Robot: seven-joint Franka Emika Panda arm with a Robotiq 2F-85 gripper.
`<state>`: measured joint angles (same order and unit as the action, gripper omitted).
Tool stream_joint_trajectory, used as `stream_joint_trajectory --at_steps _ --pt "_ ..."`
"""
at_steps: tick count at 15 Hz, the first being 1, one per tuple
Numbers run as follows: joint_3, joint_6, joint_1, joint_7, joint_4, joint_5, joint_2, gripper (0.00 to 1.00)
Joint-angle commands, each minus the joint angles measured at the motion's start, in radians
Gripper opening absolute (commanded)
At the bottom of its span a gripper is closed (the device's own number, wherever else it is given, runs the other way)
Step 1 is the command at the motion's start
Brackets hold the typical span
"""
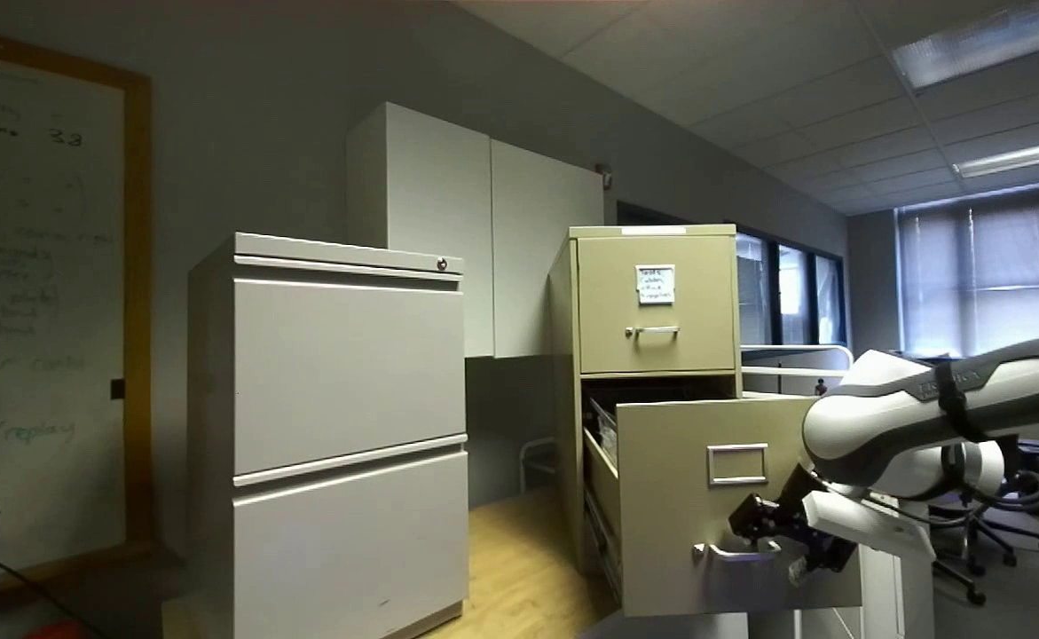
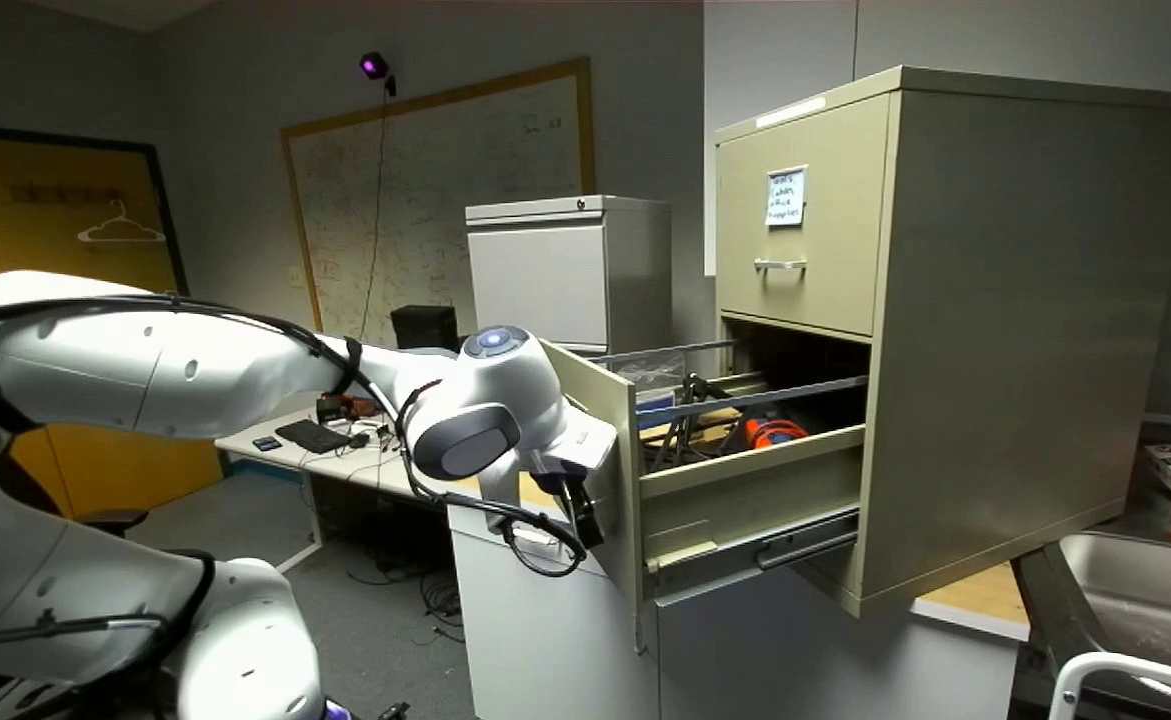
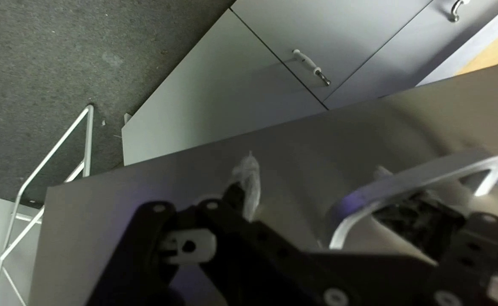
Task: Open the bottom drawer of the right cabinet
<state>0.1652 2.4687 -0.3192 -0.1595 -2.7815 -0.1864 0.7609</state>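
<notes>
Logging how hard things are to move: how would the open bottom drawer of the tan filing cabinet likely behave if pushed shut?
The bottom drawer would probably feel heavy, being loaded with clutter. It should travel fairly straight, since a metal slide runs along its visible side. Apparently flat-panelled metal, it likely stays stiff rather than flexing.

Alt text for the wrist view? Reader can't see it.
Open gripper at the drawer front, one finger seemingly tucked behind the handle. Past the drawer's edge: pale cupboards, grey carpet and, at left, a white metal frame.
</notes>
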Motion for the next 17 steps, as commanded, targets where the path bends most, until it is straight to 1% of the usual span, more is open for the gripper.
stream_joint_trajectory --at_steps 1,3,4,7,8,9,10,11,12,15,17 --pt "-0.021 0.033 0.036 0.002 -0.004 0.002 0.117 1.00" --pt "-0.030 0.025 0.028 -0.008 -0.010 0.015 0.156 1.00" --pt "-0.039 0.025 0.036 -0.012 -0.005 0.014 0.189 1.00" --pt "-0.063 0.100 0.063 -0.027 0.008 0.007 0.264 1.00" --pt "-0.078 0.116 0.055 -0.043 0.010 0.013 0.283 1.00" --pt "-0.097 0.096 0.036 -0.064 0.010 0.028 0.295 1.00" --pt "-0.111 0.061 0.018 -0.077 0.010 0.043 0.299 1.00" --pt "-0.127 -0.004 -0.008 -0.093 0.011 0.065 0.300 1.00" --pt "-0.132 -0.078 -0.017 -0.098 0.010 0.083 0.301 1.00" --pt "-0.132 -0.268 -0.028 -0.096 0.007 0.127 0.302 1.00" --pt "-0.129 -0.367 -0.032 -0.094 0.005 0.149 0.311 1.00"
